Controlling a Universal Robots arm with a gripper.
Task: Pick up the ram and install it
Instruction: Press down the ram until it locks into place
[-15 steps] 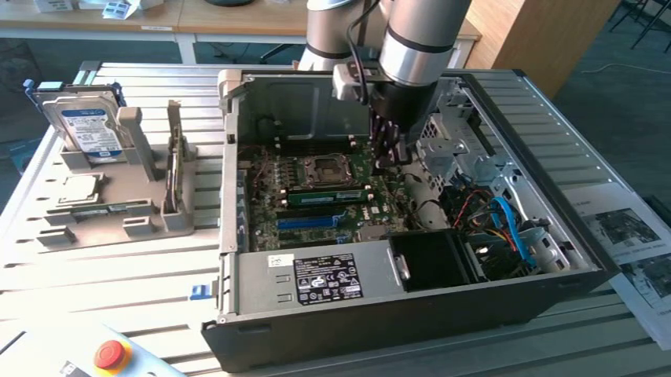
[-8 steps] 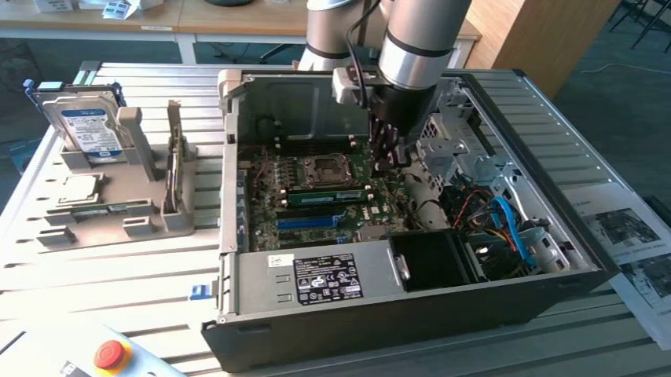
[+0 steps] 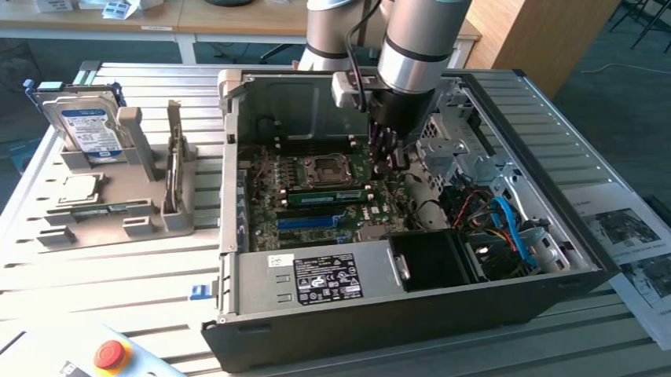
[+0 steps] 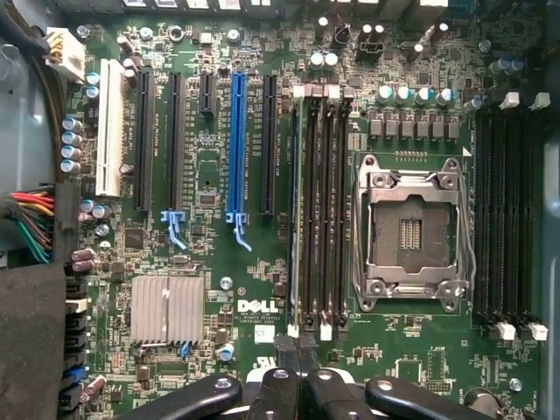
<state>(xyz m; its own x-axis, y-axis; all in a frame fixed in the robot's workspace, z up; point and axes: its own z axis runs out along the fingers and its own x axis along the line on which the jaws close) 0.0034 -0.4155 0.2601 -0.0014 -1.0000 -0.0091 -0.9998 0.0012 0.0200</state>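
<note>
1. First, nearest to me on the slatted table [image 3: 126, 283], a red stop button [image 3: 110, 353] sits toward the exterior view's left.
2. Behind it stands the open computer case [image 3: 587, 267], with a grey power supply [image 3: 325, 279] along its near wall.
3. Deeper inside, on the green motherboard [image 3: 267, 224], the ram [image 3: 325, 196] [image 4: 295, 219] is seated in a slot just on the near side of the empty processor socket [image 3: 320, 169].
4. The gripper [image 3: 388, 161] [image 4: 297, 354] hangs at the end of this slot row, on the exterior view's right. Its fingers are pressed together and hold nothing. Whether they touch the ram, I cannot tell.
5. Well apart, at the exterior view's left, a grey holder [image 3: 157, 216] carries a hard drive [image 3: 89, 129] standing upright, a square silver chip [image 3: 78, 188] and a second green stick [image 3: 110, 209] lying flat.
6. Farthest away are wooden desks [image 3: 241, 20].
</note>
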